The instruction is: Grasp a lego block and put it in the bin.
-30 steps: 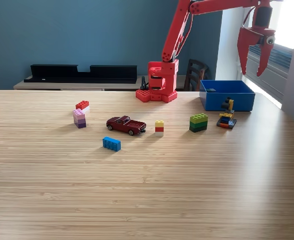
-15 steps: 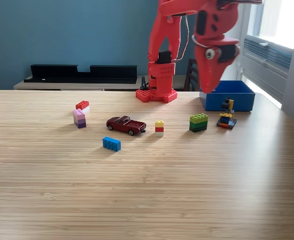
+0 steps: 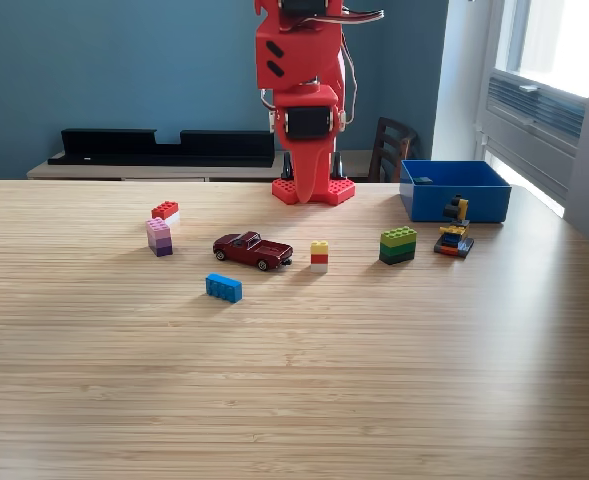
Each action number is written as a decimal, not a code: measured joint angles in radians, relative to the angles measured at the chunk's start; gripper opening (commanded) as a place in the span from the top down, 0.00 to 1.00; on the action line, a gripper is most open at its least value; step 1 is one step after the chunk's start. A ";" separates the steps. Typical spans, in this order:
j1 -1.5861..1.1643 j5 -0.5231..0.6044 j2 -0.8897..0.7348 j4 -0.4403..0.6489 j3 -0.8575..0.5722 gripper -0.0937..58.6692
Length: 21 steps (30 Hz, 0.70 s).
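Several lego blocks lie on the wooden table: a red and white one [image 3: 164, 211], a pink and purple stack [image 3: 159, 237], a flat blue block [image 3: 224, 288], a yellow, white and red stack [image 3: 319, 255], a green stack [image 3: 398, 244] and a mixed-colour build [image 3: 455, 232]. The bright-blue bin [image 3: 454, 200] stands at the back on the exterior view's right, with a small dark piece [image 3: 422, 180] inside. My red gripper [image 3: 310, 192] points straight down in front of the arm's base, its jaws together and nothing in them. It hangs about as far back as the yellow stack.
A dark red toy car [image 3: 252, 249] sits between the pink stack and the yellow stack. The arm's red base [image 3: 314, 190] is at the table's far edge. A dark chair [image 3: 392, 150] and a black shelf [image 3: 164, 145] stand behind the table.
The arm has swung from above the bin toward the exterior view's left and now faces the table's middle. The gripper, open a second ago, has closed.
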 measured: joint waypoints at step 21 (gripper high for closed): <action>0.127 0.112 0.000 -0.028 -0.031 1.00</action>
